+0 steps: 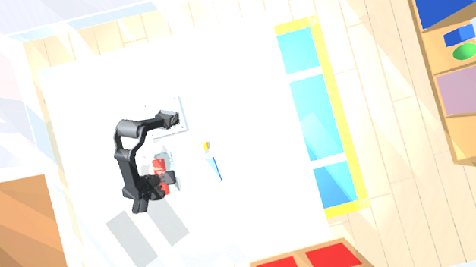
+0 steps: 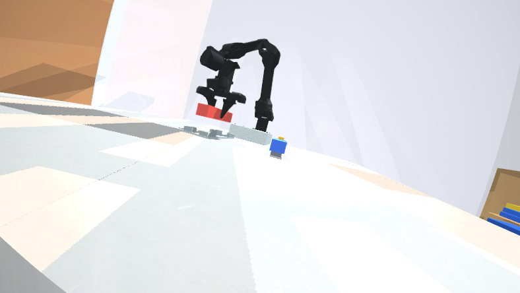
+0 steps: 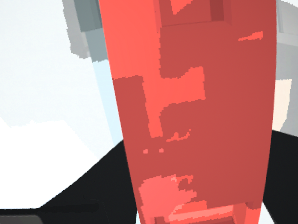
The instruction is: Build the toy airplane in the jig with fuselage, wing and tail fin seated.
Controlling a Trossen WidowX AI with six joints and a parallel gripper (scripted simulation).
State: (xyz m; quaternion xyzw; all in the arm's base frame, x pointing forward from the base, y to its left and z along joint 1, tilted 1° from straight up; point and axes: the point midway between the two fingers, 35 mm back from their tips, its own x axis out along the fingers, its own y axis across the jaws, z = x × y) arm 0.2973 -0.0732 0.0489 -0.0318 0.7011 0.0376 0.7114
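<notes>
My gripper is shut on the red fuselage, with one black finger on each side of it. The fuselage is held in the air above the grey jig, with a gap below it in the exterior view. One open socket shows near the top of the wrist view and part of another at the bottom edge. The blue wing stands in a dark holder to the side. The yellow tail fin is near it, mostly hidden behind the wing in the exterior view.
The arm's base stands on a pale raised plate, close beside the jig in the exterior view. The wing and tail fin stand on the far side of the jig from the arm's elbow in the top view. Strong light and shadow patches blur the jig's outline.
</notes>
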